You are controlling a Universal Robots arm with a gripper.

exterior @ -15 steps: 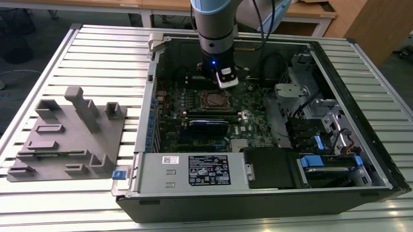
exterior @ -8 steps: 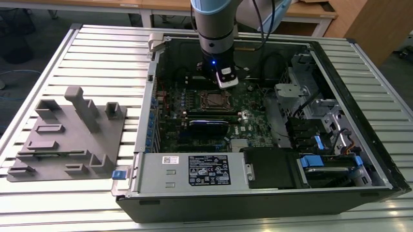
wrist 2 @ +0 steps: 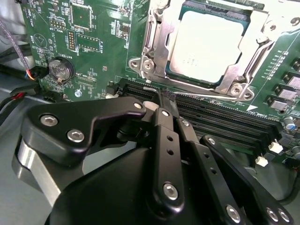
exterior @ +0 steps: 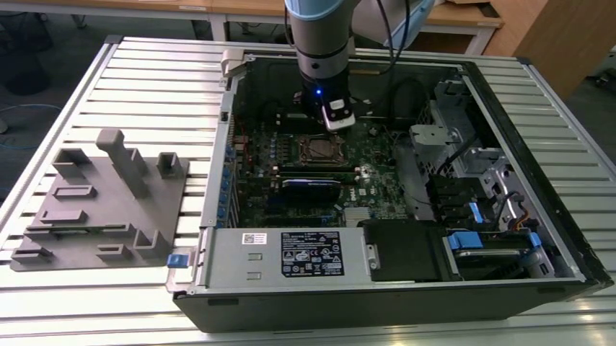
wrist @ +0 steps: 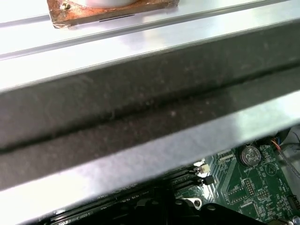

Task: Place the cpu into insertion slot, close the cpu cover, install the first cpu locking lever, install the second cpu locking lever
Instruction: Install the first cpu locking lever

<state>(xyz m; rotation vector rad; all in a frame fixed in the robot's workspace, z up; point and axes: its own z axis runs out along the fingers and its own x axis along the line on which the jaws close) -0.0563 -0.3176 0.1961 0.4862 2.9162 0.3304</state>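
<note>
- The cpu (wrist 2: 206, 44) lies flat in the slot (exterior: 316, 148), with the cover (wrist 2: 157, 47) down over its edges.
- Gripper (wrist 2: 165, 99): jaws pressed together, tips just beside the cover's rim and near a thin lever (wrist 2: 211, 97). Whether they nip it, I cannot tell.
- The chip looks light, stiff and fragile, with a smooth matt grey top. It is probably best held by its edges only.
- The cover is a thin bright metal frame, likely springy. The lever is a stiff wire, likely slippery. The green board (wrist 2: 93, 56) around them is crowded with parts.
</note>
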